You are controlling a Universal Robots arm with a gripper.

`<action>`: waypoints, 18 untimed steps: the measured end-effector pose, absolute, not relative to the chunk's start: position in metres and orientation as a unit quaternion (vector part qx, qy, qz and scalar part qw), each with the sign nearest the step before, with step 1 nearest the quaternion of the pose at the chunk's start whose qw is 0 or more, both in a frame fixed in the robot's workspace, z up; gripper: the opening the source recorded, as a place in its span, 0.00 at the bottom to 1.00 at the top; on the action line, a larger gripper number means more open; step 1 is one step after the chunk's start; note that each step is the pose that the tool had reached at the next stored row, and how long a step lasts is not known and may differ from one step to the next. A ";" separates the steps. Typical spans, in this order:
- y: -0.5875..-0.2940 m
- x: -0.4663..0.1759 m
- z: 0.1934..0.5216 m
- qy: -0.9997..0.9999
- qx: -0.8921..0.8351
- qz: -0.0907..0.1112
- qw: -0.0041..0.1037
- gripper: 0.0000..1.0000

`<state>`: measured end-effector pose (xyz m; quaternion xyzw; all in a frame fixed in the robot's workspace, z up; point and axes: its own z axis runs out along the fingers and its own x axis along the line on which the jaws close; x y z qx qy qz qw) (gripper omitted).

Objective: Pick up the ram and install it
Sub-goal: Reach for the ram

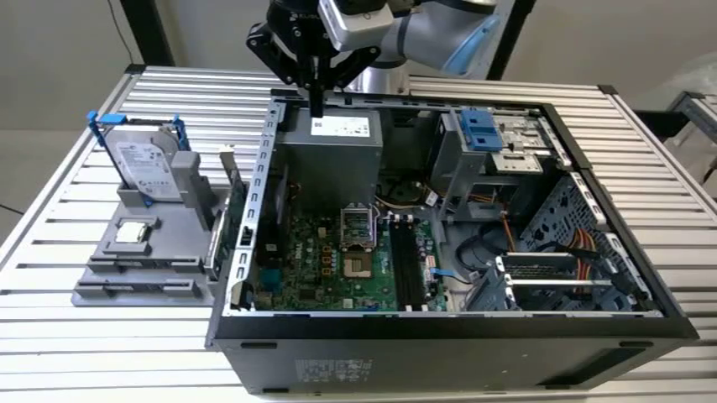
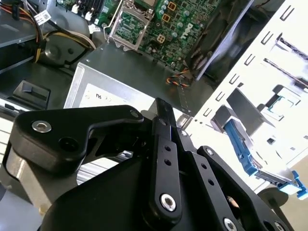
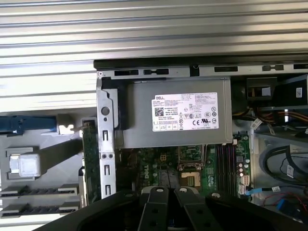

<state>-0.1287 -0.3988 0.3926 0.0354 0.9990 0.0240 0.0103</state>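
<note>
Ram (image 1: 230, 200) stands on edge in the grey fixture (image 1: 134, 281), just beside the computer case (image 1: 448, 348) wall on the exterior view's left, near the hard drive (image 1: 146, 164). It looks light, stiff and fragile; its long bare edges seem the safest place to pinch, clear of the chips. Well apart, the gripper (image 1: 318, 105) hangs over the power supply (image 1: 331, 159) at the far side, fingers closed together on nothing.
</note>
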 end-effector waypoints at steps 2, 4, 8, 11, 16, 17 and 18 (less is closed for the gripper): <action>-0.399 -0.129 0.393 0.999 0.035 0.024 0.010 0.00; -0.399 -0.130 0.393 0.999 0.035 0.024 0.010 0.00; -0.399 -0.132 0.393 0.999 0.035 0.024 0.010 0.00; -0.399 -0.134 0.393 0.999 0.035 0.024 0.010 0.00; -0.399 -0.136 0.393 0.999 0.035 0.024 0.010 0.00; -0.399 -0.137 0.393 0.999 0.035 0.024 0.010 0.00; -0.399 -0.137 0.393 0.999 0.035 0.024 0.010 0.00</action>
